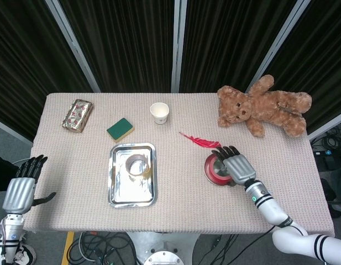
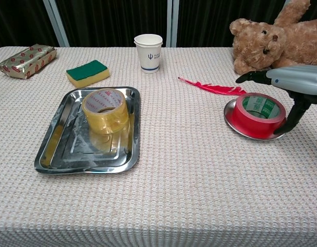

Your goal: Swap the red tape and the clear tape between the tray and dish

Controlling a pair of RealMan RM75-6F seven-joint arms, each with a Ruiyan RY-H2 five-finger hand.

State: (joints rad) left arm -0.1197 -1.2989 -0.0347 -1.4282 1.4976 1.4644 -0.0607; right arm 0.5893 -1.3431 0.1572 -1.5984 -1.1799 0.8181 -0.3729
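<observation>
The red tape [image 2: 259, 113] lies flat in the dish [image 2: 235, 122], so its hole faces up and its outer wall is free all round, which suits a grasp from above. Your right hand [image 2: 291, 82] hovers over the far right part of that roll, fingers [image 2: 252, 76] spread and reaching out above it while the thumb [image 2: 293, 116] drops down beside the roll's right wall. It holds nothing yet; from the chest view you cannot tell whether the thumb already touches the tape or the dish rim. That pose looks like the set-up for a pinch across the roll's wall, so your first step appears to be lifting the red roll out.

Left of the dish, well apart, the tray [image 2: 54, 149] holds the clear tape [image 2: 105, 109], also lying flat, in the tray's far half. Nothing has been swapped: each roll sits in its starting place.

Your left hand [image 1: 21, 187] waits off the table's near left corner, far from the dish, fingers apart and empty.

Just beyond the dish lies a red feather [image 2: 210, 87], close enough that your fingers could brush it as they close. Further back from the dish sits the teddy bear [image 2: 274, 42], and to the back left stand the paper cup [image 2: 148, 52], the green sponge [image 2: 87, 72] and a foil packet [image 2: 26, 59].
</observation>
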